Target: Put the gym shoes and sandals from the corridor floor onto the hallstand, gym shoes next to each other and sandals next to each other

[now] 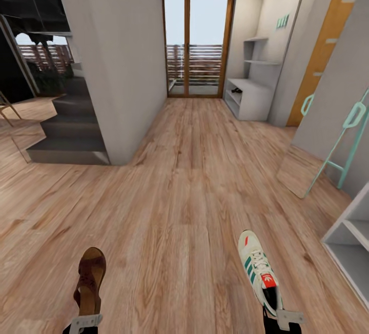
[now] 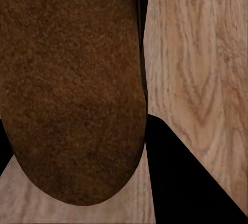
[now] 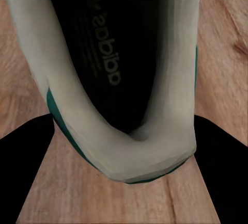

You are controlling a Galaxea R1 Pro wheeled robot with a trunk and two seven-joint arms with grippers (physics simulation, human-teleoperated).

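Along the lower edge of the head view, two arms reach forward over the light brown wood-plank corridor floor [image 1: 184, 195], whose laminate shows long streaked grain and narrow board seams. At lower left, the left gripper [image 1: 84, 322], a pale bracket-like end piece on a dark arm, meets the heel of a dark brown leather open sandal [image 1: 90, 280]; the sandal has a rounded toe, a broad strap and a suede-like footbed, and points away from the robot. In the left wrist view the sandal's [image 2: 72, 90] grainy brown footbed surface lies close before the camera, its rounded end over the floor, with black finger shapes at either side. At lower right, the right gripper [image 1: 284, 318] meets the heel of a white lace-up gym shoe with green side stripes and a red tongue patch [image 1: 259, 275], toe forward and slightly angled to the left. In the right wrist view the gym shoe's [image 3: 150, 146] smooth white heel collar curves around a dark printed insole, green trim at its rim, between black fingers. Both pairs of fingers appear clasped on the heels of their shoes, though the contact itself is hidden. The two shoes are well apart. Far down the corridor, at right beside a glazed wood-framed door [image 1: 197, 41], stands the light-grey hallstand [image 1: 253, 100] with a low open base and stepped upper shelves; a small dark item lies on its base, too small to identify.
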